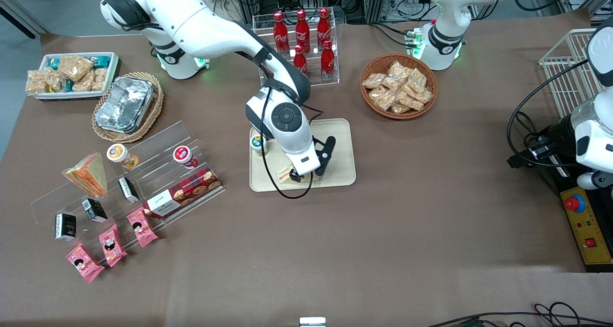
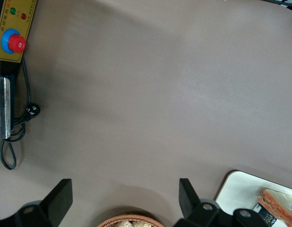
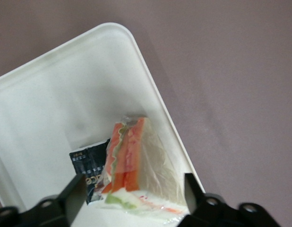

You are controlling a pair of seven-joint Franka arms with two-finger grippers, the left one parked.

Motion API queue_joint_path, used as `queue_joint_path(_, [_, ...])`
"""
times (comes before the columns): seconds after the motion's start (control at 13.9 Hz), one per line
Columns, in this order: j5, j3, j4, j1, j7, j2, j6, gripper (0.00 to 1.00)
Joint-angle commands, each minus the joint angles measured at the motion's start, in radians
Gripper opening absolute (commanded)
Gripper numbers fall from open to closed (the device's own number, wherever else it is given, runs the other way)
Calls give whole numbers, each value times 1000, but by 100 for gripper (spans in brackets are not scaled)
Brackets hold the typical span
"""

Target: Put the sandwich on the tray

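gripper [image 3: 132,191] open above sandwich [image 3: 136,165] | sandwich on tray [image 3: 51,109] | beside dark packet [image 3: 89,172]

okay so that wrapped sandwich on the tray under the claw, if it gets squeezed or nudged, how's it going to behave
The sandwich looks soft: bread and filling layers would probably squash under a firm pinch. Its clear wrap is crinkled and glossy, so it may slip. Lying flat on the tray, partly over a dark packet, it seems unlikely to roll. The claw sits open above it.
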Motion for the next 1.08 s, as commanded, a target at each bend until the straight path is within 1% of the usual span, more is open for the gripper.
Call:
queue_joint_path(0.0, [-1, 5, 13, -12, 2, -23, -8, 100])
queue_joint_path(0.22, [7, 9, 13, -46, 0, -73, -43, 100])
queue_joint_path(0.29, [30, 9, 13, -58, 2, -98, -72, 100])
queue_joint_path(0.43, [97, 5, 13, -101, 5, -165, -132, 100])
queue_joint_path(0.5, [110, -1, 10, -122, 8, -214, -158, 100])
queue_joint_path(0.58, [110, -2, 10, -147, 40, -248, -210, 100])
queue_joint_path(0.72, [102, -4, 12, -190, 190, -317, -304, 100])
queue_joint_path(0.86, [101, -22, 13, -233, 298, -375, -400, 100])
queue_joint_path(1.01, [87, -28, 12, -320, 324, -443, -495, 100])
